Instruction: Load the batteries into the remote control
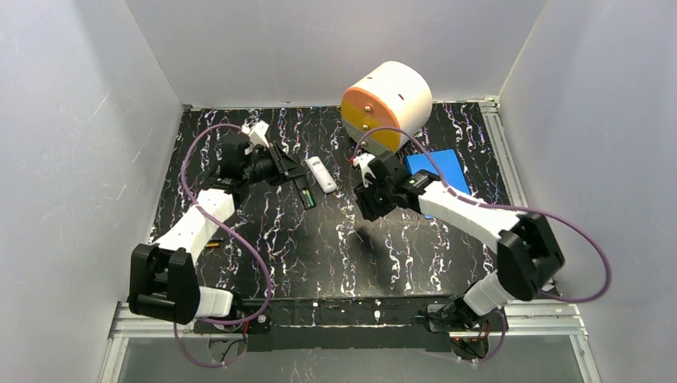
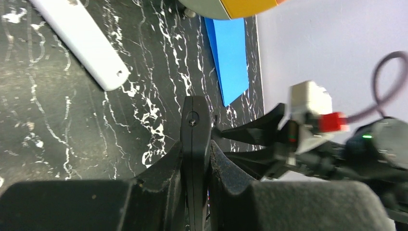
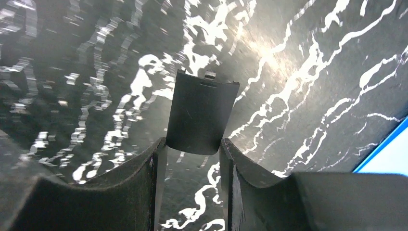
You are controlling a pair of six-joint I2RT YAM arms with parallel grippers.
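Right gripper [image 3: 192, 144], closest in the right wrist view: fingers [image 3: 144, 183] clamped on the side edges of a black battery cover [image 3: 199, 110]. Clip tabs point away from the wrist. The desk [image 1: 319, 263] behind it is blurred; cover looks lifted off it.

Left gripper [image 2: 195, 149]: pressed tight on a thin black slab seen edge-on, taken as the black remote [image 2: 195, 120]. Top view agrees: it sticks out of the left gripper [image 1: 279, 166].

Key relation: black remote [image 1: 302, 187] lies between the two arms, just left of the right gripper [image 1: 366, 177]. Long axis runs diagonally, far-left to near-right. A green cell [image 1: 309, 199] shows near its near end, probably in the open bay. Cannot tell if the bay is full.

Left arm is nearer and already has it; the right arm holds only the cover. For the next move, the cover's long axis must turn to match that diagonal.

White remote [image 1: 322, 174] lies just beyond the black one, apart from it. Blue sheet [image 1: 439, 167] and orange-faced drum [image 1: 387, 100] sit far right.

Tiny orange speck by the left forearm [image 1: 211, 245], maybe a spare cell, too small to tell.
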